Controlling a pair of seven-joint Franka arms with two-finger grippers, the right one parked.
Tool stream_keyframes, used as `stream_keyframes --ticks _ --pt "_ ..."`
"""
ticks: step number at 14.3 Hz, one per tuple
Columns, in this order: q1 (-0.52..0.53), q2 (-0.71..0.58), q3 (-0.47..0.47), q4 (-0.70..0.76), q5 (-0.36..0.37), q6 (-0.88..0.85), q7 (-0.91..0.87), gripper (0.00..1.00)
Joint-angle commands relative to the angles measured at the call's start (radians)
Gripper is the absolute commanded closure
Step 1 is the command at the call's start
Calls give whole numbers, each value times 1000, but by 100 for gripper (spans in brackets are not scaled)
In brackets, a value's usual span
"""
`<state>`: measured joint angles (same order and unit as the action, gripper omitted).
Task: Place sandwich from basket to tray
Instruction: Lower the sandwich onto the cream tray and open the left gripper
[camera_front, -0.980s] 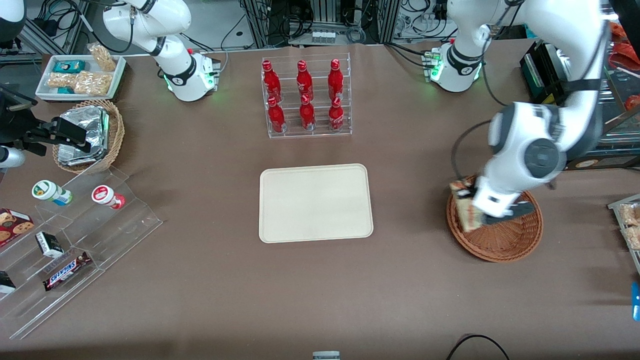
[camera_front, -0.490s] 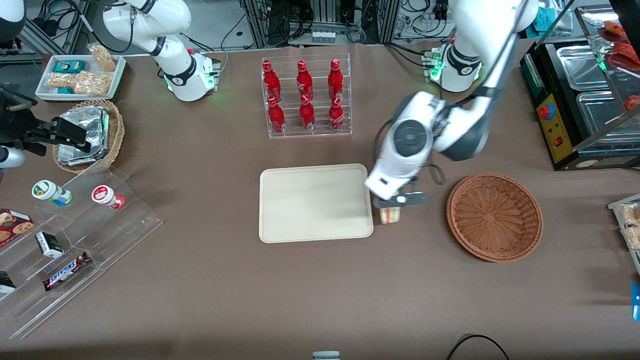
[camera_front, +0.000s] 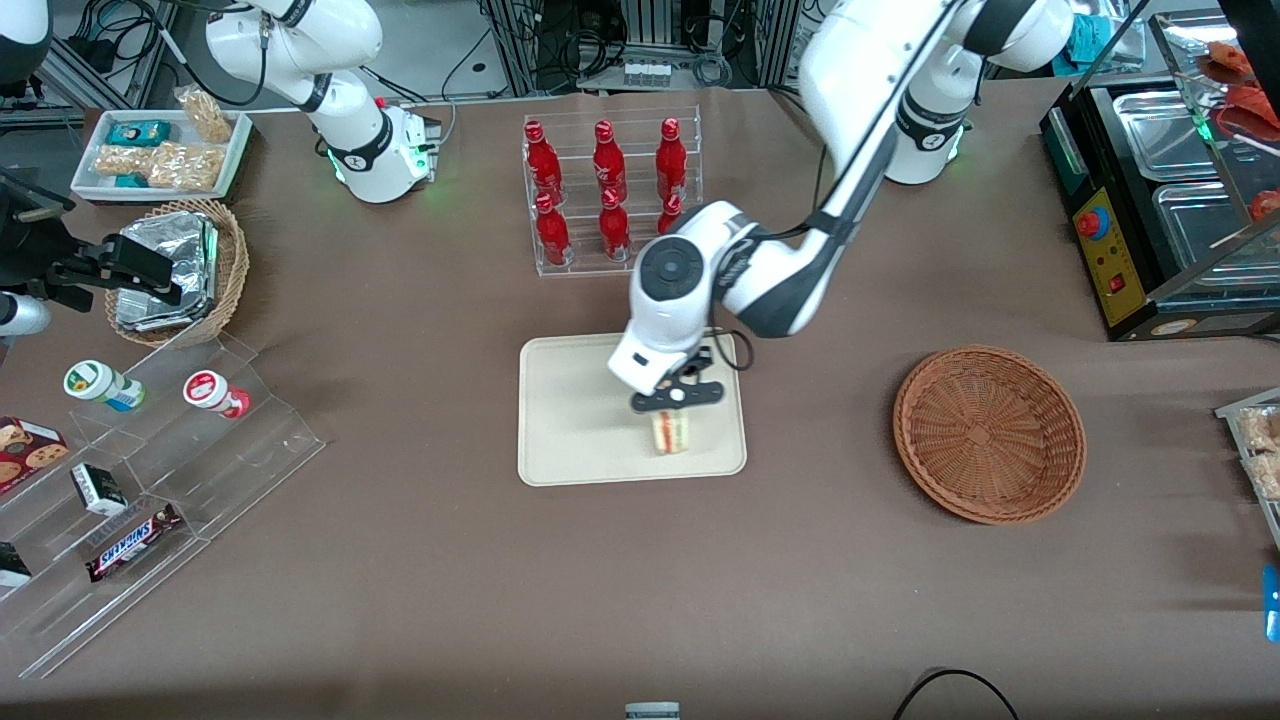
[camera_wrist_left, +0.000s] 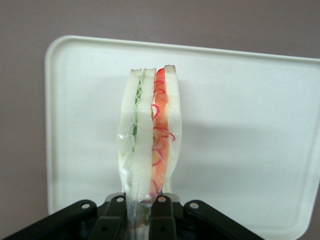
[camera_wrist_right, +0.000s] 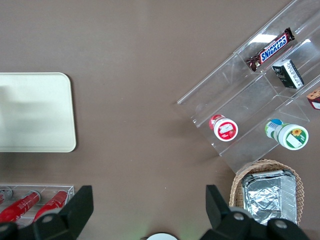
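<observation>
1. I see a clear rack (camera_front: 612, 192) of six red bottles on the brown tabletop (camera_front: 400, 560), standing in two rows of three.
2. Toward the parked arm's end, I see a small white tray (camera_front: 160, 152) of bagged snacks, farther from the front camera than a deep wicker basket (camera_front: 180, 270) with foil packets (camera_front: 168, 268) in it.
3. Nearer the front camera than that basket, I see a stepped clear display stand (camera_front: 150, 490). It carries two small lidded cups (camera_front: 215, 393), a Snickers bar (camera_front: 132, 541) and a small dark box (camera_front: 98, 488).
4. At the working arm's end I see a black warming unit (camera_front: 1160, 200) with metal pans.
</observation>
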<state>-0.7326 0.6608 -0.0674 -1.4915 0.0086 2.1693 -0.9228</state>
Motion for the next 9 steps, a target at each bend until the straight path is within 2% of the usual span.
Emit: stream_keyframes --ticks 1,7,8,9 --pt "-50 81 17 108 2 1 -43 100" --pt "-53 129 15 128 1 32 -51 98" --pt "-53 131 15 128 -1 40 -51 94" --pt "-53 129 15 128 -4 41 -50 78"
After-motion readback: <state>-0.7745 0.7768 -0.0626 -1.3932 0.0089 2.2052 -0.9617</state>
